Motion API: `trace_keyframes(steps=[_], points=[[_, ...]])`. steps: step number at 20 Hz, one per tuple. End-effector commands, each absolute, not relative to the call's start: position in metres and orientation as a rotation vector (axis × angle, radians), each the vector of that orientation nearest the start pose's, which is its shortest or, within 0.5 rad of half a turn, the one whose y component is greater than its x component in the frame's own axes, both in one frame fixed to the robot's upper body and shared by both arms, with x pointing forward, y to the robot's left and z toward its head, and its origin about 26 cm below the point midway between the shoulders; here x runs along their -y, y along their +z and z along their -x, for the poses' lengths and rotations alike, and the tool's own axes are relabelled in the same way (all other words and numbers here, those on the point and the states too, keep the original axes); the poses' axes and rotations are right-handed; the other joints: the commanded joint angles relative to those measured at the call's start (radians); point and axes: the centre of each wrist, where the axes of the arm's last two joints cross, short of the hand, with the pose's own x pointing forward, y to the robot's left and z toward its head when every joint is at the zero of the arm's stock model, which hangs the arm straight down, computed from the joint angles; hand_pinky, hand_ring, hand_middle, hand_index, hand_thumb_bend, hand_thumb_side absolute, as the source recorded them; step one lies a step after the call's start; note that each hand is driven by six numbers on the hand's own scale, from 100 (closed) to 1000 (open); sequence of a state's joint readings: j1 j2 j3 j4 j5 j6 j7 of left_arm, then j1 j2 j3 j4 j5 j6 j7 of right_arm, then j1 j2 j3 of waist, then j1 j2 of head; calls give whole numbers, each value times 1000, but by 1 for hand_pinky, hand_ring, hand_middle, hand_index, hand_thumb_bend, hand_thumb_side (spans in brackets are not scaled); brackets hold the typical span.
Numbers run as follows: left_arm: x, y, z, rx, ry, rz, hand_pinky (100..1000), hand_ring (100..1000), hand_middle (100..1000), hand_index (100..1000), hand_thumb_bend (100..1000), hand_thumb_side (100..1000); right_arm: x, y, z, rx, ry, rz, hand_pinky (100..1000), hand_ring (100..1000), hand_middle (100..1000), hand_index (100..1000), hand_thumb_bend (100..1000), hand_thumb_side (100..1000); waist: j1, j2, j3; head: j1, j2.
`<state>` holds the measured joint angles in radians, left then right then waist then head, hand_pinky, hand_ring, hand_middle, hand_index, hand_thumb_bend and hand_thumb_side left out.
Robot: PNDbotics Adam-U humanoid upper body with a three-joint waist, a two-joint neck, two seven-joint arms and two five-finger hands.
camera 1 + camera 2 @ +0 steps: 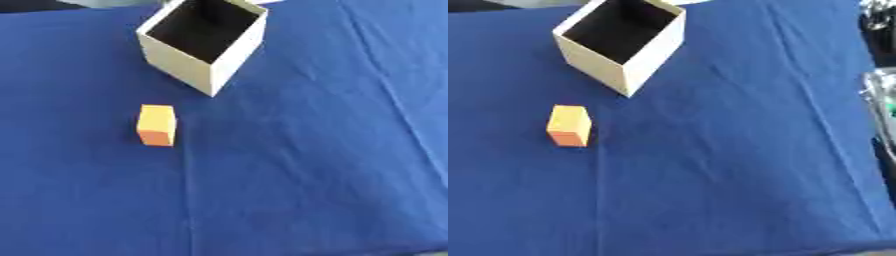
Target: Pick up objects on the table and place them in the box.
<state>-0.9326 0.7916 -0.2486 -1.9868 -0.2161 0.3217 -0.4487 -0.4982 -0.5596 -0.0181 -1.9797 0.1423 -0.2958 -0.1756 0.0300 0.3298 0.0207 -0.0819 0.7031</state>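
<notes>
box [210, 62]: open, upright, on blue cloth [306, 165] | orange block [157, 125]: near box, apart | hands: neither visible, state unknown

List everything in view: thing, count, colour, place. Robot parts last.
box: one, cream outside and dark inside, open top, standing at the far end of the table, a little left of centre.
block: one, orange, lying on the cloth nearer than the box and apart from it, not yet in the box.
tablecloth: one, blue, creased, covering the table.
silver and black shapes: at the right edge of the right eye view only; too little shows to say what they are.
robot hands: none in either view.
</notes>
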Motion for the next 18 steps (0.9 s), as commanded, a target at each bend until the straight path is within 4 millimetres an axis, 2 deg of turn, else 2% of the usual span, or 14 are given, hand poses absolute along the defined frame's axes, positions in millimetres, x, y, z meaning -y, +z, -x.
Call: trace_keyframes(steps=[1,8,10,14,16,17,18], points=[[-215,392,-282,2095,-1398,-700,610,622,673,783,219,845,278,290,-304,-3255,-650,-611,805,738,673,774,100,859,-2,-20,0,2,10],[-218,393,-282,2100,-1382,-701,608,620,670,782,219,844,278,290,-304,-3255,-644,-614,805,738,673,774,100,858,-4,-20,-2,10,8],[-218,391,-282,2087,-1396,-701,614,627,677,786,247,839,278,289,-304,-3255,-645,-615,805,737,672,774,100,859,-4,-19,-2,10,7],[-215,386,-285,2011,-1502,-700,637,662,704,808,404,762,278,289,-304,-3256,-644,-615,805,737,672,774,100,860,-5,-18,-5,9,2],[-213,383,-287,1964,-1587,-702,652,689,718,820,500,661,278,290,-304,-3256,-644,-614,805,737,671,773,100,861,-5,-17,-6,8,1],[-213,382,-288,1934,-1635,-710,657,695,722,825,536,644,278,290,-304,-3256,-645,-613,805,737,671,773,100,861,-5,-16,-6,8,1],[-212,381,-290,1896,-1685,-715,665,707,728,831,610,615,278,290,-304,-3256,-645,-612,805,737,671,773,100,861,-5,-16,-6,9,0]])
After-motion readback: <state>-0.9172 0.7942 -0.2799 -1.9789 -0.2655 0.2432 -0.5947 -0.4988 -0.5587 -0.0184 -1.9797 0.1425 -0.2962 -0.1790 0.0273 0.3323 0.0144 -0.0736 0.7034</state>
